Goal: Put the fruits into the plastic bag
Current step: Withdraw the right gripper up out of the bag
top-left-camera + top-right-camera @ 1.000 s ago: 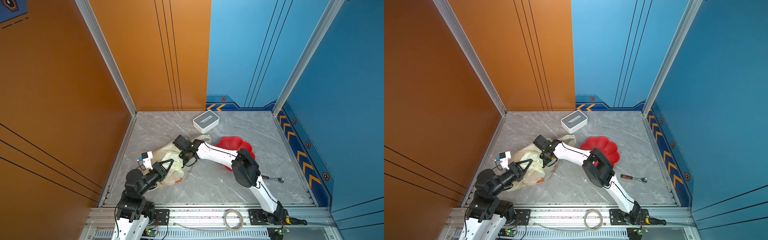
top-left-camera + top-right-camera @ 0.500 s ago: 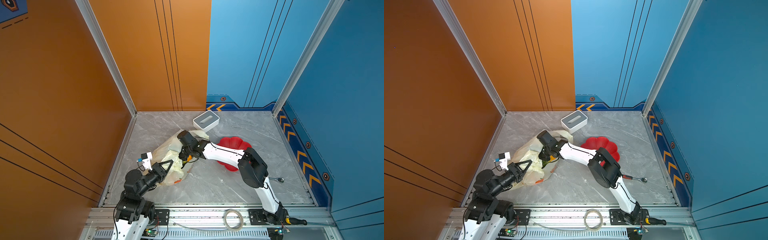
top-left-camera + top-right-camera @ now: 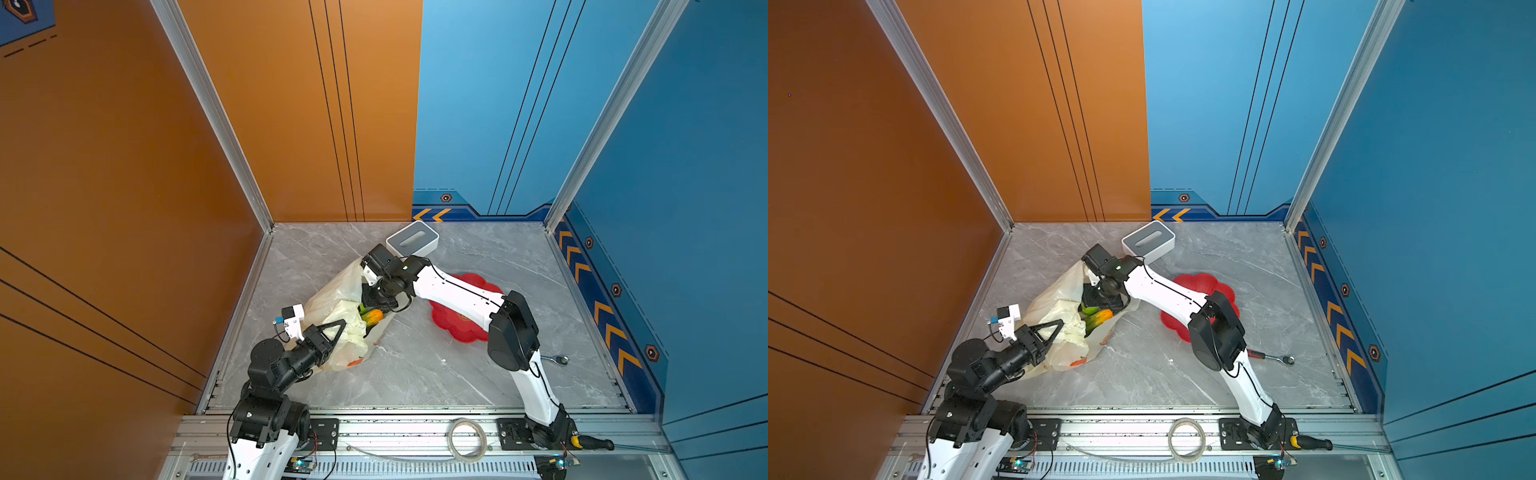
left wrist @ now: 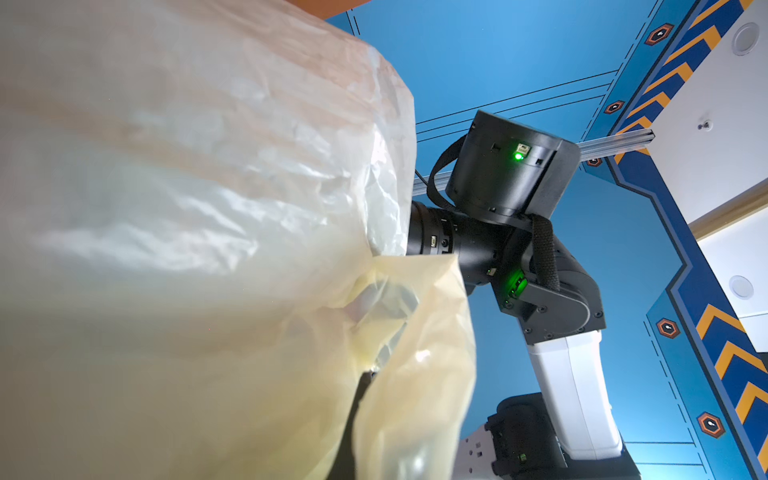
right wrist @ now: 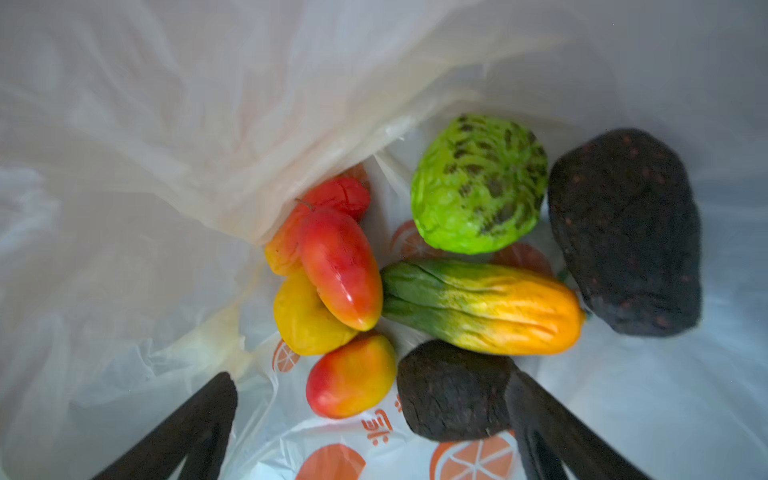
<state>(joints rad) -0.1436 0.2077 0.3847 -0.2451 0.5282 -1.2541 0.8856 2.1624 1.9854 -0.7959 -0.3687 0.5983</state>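
A: Starting at the right gripper (image 5: 370, 376): clamped on anything?

B: No. Spread fully, with the fingers (image 5: 187, 432) well apart and nothing pinched. One of them only overlaps a dark avocado (image 5: 453, 390) in the right wrist view, from above.

A: And around that?

B: Deep inside the bag (image 5: 166, 166), just above the fruits (image 5: 415, 291): a long orange-green one (image 5: 498, 311), a bumpy green one (image 5: 478, 187), a second avocado (image 5: 627, 232), red-yellow mangoes (image 5: 340, 266) and a yellow one (image 5: 303, 316). All lying loose on the bag's bottom.

A: Changed from a second ago?

B: Yes. Shifted a little toward the far side, uncovering the long orange-green one in both top views. Equally wide open throughout, so likely pulling back after a drop rather than reaching for a grab.

A: On the left?

B: Left gripper (image 3: 341, 325) closed tight on the near edge of the bag, apparently propping the mouth up. Hidden behind plastic in the left wrist view.

A: Farther out?

B: To the right, a red dish (image 3: 465, 332) with no fruit on its visible part. Beyond, a white box (image 3: 411, 241). No fruit spotted on the grey table (image 3: 415, 374), only a wrench (image 3: 1273, 357).

A: Meaning for the task?

B: Probably close to done. Hard to say for certain with the red dish partly hidden.
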